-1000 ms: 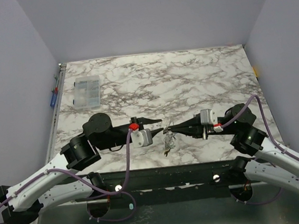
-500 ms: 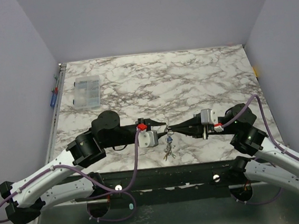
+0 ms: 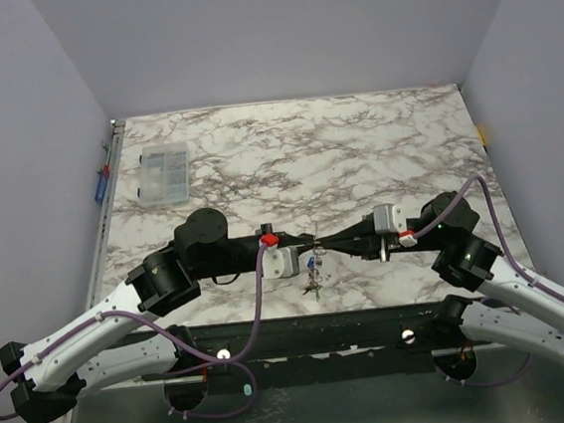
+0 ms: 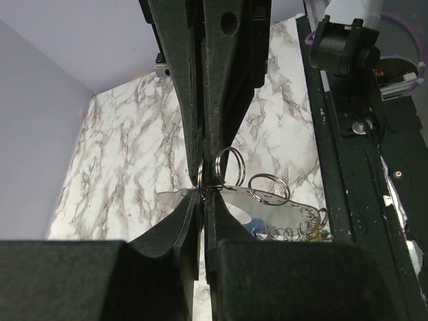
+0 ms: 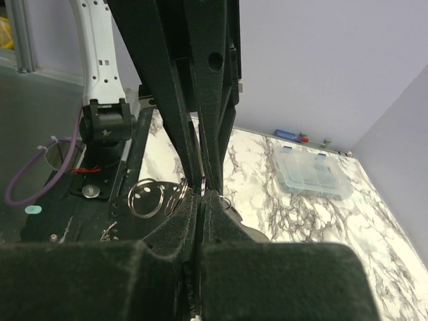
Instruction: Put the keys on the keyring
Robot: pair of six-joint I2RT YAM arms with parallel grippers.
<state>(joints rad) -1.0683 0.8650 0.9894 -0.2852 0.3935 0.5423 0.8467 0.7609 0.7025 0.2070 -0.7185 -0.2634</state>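
I'm pressing my left gripper (image 4: 202,200) and right gripper (image 5: 199,200) tip to tip over the near part of the table (image 3: 376,152). Both pairs of fingers are pinching tight on the keyring (image 4: 217,167) between them, and the keys (image 3: 312,275) are dangling just beneath.

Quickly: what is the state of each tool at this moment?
Left tool: closed, pinching the keyring.
Right tool: closed, pinching the same keyring from the opposite side.
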